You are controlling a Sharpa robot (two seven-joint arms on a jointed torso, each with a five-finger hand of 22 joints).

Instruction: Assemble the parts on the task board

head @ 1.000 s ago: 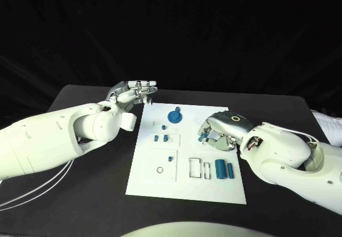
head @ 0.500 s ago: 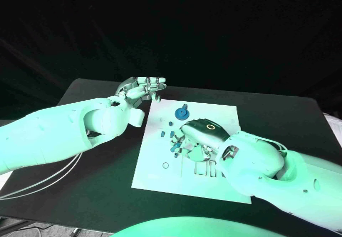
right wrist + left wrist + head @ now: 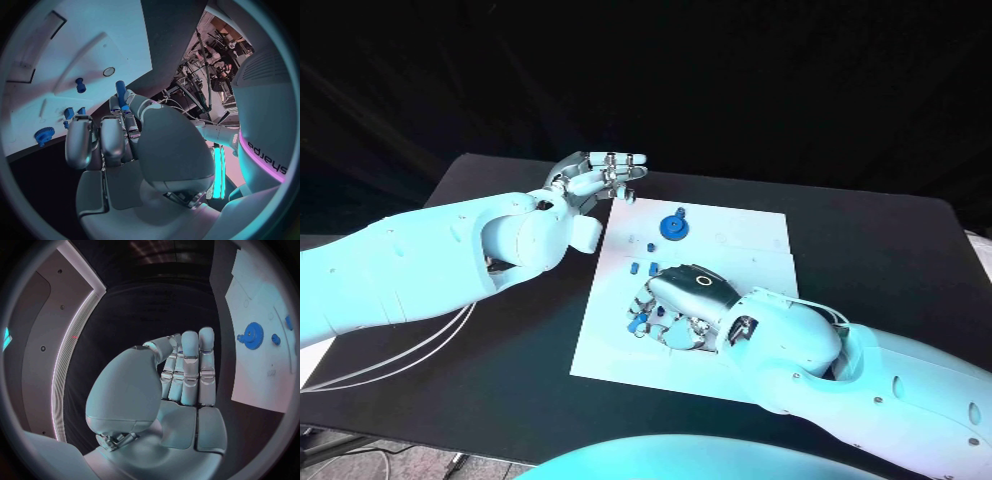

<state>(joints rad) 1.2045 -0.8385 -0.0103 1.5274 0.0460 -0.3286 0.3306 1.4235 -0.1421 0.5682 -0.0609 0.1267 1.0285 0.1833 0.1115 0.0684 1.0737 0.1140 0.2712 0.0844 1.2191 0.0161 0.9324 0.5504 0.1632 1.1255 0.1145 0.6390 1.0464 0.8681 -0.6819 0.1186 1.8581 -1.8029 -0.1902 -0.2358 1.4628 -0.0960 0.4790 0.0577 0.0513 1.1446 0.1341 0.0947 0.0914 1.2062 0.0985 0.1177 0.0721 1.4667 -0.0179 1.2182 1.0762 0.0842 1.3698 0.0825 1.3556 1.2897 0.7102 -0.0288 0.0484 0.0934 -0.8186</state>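
The right robot hand (image 3: 678,303) hovers over the middle of the white board (image 3: 747,232) on the black counter (image 3: 877,250) — pinching a small blue peg (image 3: 121,94) between its fingertips. The left robot hand (image 3: 600,177) hangs off the board's 11 o'clock corner, fingers together, grasping nothing; a blue gear (image 3: 672,227) lies at 12 o'clock.

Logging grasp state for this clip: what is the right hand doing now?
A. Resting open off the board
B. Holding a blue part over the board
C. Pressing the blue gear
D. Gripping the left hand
B: the right hand pinches a blue part above the board.
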